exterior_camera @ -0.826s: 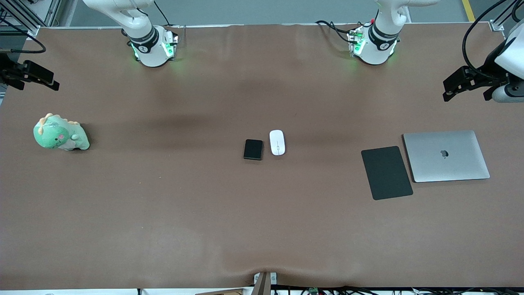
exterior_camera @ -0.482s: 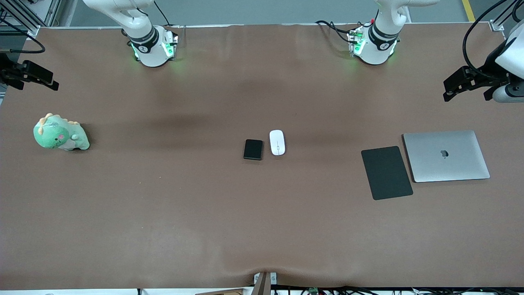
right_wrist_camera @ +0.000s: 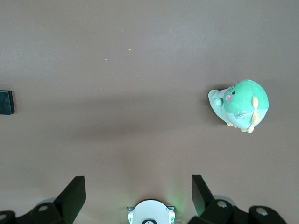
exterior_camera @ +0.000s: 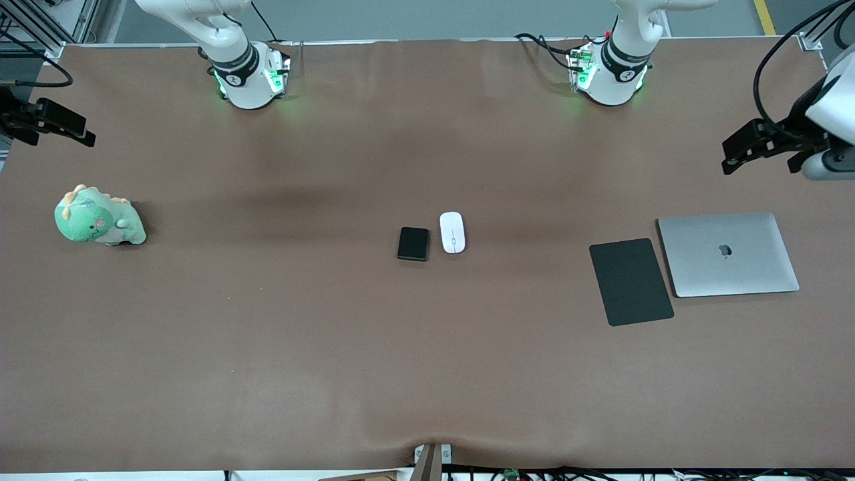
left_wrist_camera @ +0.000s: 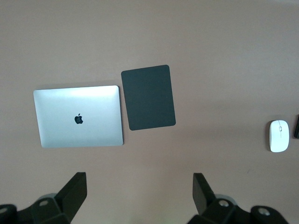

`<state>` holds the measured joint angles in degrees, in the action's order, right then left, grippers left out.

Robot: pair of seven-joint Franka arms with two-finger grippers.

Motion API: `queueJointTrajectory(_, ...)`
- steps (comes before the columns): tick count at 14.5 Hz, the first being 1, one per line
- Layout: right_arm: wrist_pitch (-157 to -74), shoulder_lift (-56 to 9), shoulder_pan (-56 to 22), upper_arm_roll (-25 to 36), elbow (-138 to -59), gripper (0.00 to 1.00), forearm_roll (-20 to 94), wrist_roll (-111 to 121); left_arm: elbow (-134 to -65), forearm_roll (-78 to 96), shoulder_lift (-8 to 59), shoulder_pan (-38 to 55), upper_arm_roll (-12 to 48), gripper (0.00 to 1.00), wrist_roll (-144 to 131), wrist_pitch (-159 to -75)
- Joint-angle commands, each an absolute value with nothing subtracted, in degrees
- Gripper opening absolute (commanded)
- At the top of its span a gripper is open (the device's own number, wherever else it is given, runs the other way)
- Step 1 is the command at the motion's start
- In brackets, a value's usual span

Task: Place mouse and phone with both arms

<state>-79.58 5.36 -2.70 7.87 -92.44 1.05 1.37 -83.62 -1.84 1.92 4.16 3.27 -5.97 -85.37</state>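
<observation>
Brown cloth covers the whole table [exterior_camera: 267,347], and we have not touched anything on it yet. Our left gripper [exterior_camera: 758,145] hangs high over the table's edge at the left arm's end, fingers spread wide and empty; our right gripper [exterior_camera: 50,123] hangs likewise over the right arm's end, open with nothing in it.

Mid-table, one white mouse [exterior_camera: 452,232] and one black phone [exterior_camera: 413,243] lie just beside each other, the phone toward the right arm's end, probably so each arm can take its own.

We also count one mouse pad [exterior_camera: 630,281], one closed laptop [exterior_camera: 727,254] and one green plush toy [exterior_camera: 98,218].
</observation>
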Motion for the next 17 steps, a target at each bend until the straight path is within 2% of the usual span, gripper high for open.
queueJointTrajectory(1,-78.67,5.54,-1.84,7.82,-92.37,1.0,1.23,1.41,-81.91,-1.23,5.44,6.67,3.6,1.0,-7.81,-85.34)
queueJointTrajectory(6,-78.05,5.36,-1.14,8.26,-92.29,1.0,2.2,1.32,-82.88,-1.75,10.8,16.94,3.6,1.0,-19.21,-90.95)
queueJointTrajectory(13,-77.78,2.12,-1.23,8.17,-89.3,1.0,2.46,1.76,-94.73,-1.76,14.67,29.25,3.6,1.0,-37.76,-107.55)
queueJointTrajectory(17,-77.87,0.09,-1.32,8.17,-89.21,1.0,2.9,1.85,-96.24,-1.85,20.73,33.48,3.6,1.0,-45.08,-114.86)
